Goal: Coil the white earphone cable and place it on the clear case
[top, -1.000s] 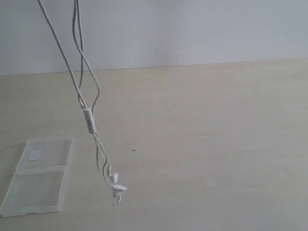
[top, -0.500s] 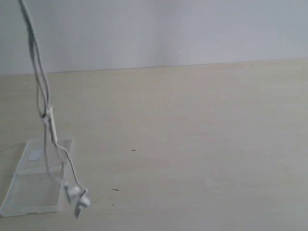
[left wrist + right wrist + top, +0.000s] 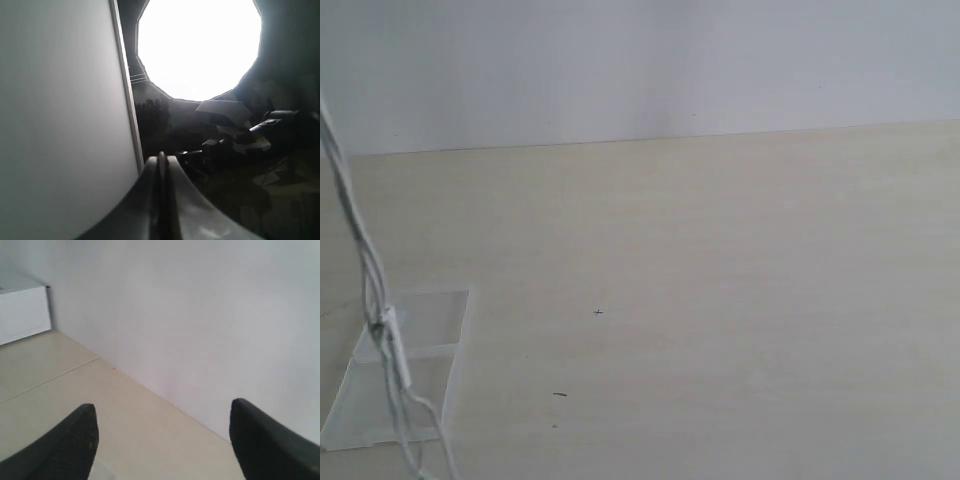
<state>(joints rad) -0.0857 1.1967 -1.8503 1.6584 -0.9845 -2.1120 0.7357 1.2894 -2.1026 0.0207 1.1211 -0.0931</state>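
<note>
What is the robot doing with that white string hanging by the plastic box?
That string is a white earphone cable. It hangs down from above the picture and, in the outside view, crosses in front of the clear case, which lies open on the table. The left gripper is shut, but its camera shows no cable in it. The right gripper is open and holds nothing. The cable isn't coiled or on the case yet.
</note>
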